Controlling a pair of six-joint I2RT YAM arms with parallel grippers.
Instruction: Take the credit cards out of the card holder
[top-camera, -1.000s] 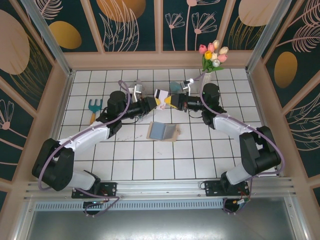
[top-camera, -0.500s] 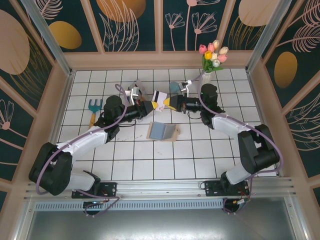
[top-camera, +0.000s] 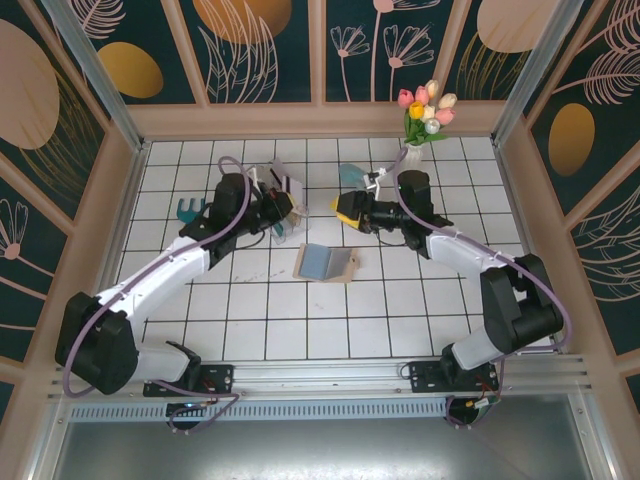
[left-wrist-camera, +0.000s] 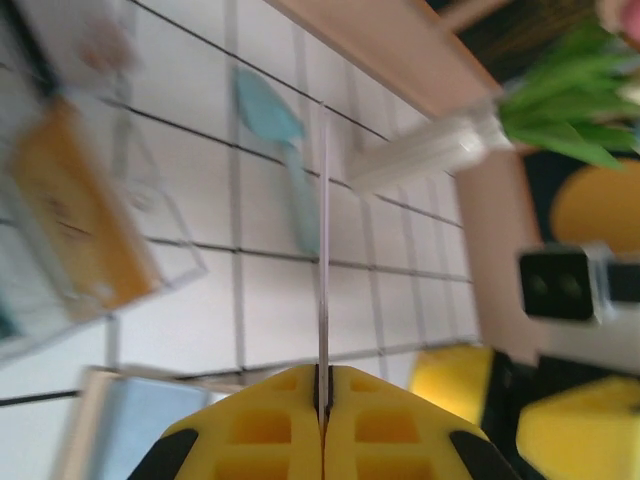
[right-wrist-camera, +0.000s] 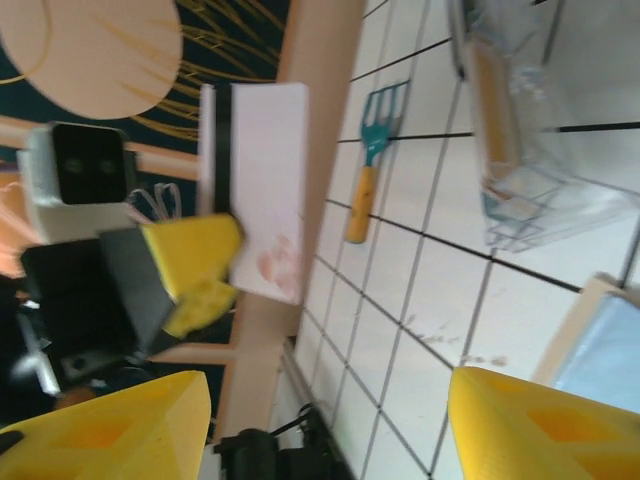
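The flat tan folding card holder (top-camera: 327, 263) lies open on the white tiled table (top-camera: 300, 320), its blue-grey inside facing up. No card can be made out in it from above.

The left tool (top-camera: 283, 208) hangs beyond the card holder and to its left. Its yellow fingers (left-wrist-camera: 270, 430) are pressed together on a white plastic card with a black stripe (right-wrist-camera: 262, 170). The left wrist view shows this card edge-on as a thin upright line (left-wrist-camera: 322, 230) rising from between the fingers.

The right tool (top-camera: 345, 208) sits beyond the card holder, slightly to its right and apart from the card. In its own wrist view the two yellow fingers (right-wrist-camera: 110, 420) are spread wide with nothing between them.

A clear acrylic slotted rack (top-camera: 285, 188) holding an orange card (left-wrist-camera: 75, 220) stands beyond the card holder to the left, just beside the left tool. A blue toy rake with an orange handle (top-camera: 187, 212) lies well to the left of the card holder. A white vase of tulips (top-camera: 420, 125) stands far beyond it to the right, and a teal scoop (left-wrist-camera: 270, 110) lies between the vase and the rack.
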